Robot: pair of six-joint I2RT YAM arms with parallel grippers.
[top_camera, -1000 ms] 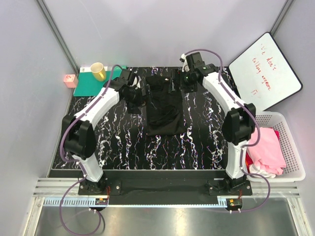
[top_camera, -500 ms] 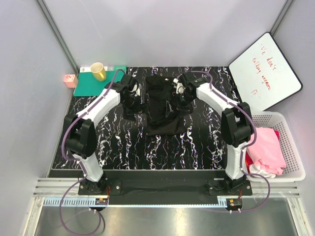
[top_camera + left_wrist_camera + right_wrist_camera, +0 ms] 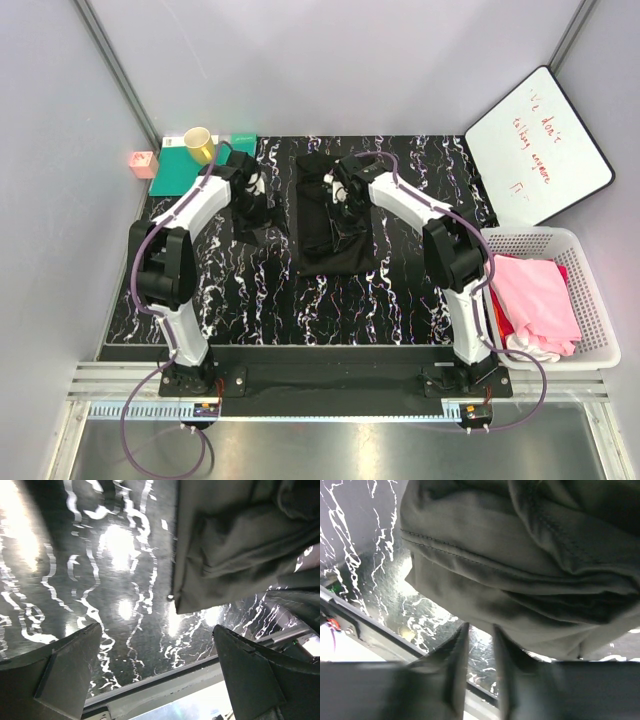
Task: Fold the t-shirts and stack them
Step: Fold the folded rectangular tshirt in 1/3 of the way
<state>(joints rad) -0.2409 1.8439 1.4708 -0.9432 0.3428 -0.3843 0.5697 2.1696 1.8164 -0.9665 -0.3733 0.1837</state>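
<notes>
Black short-sleeved cloth t-shirt [image 3: 338, 235] lies rumpled mid-way across the black white-veined marbled tabletop [image 3: 300, 300]. A bright pink t-shirt [image 3: 540, 300] sits in the white plastic basket [image 3: 598, 290] at the right. From above, neither pincer's gap can be read. The left wrist view shows the left gripper [image 3: 157, 630] spread wide over bare marble, the shirt's edge beyond it. The right wrist view shows the right gripper [image 3: 480, 627] nearly together at a hem; whether it pinches cloth, I cannot tell.
</notes>
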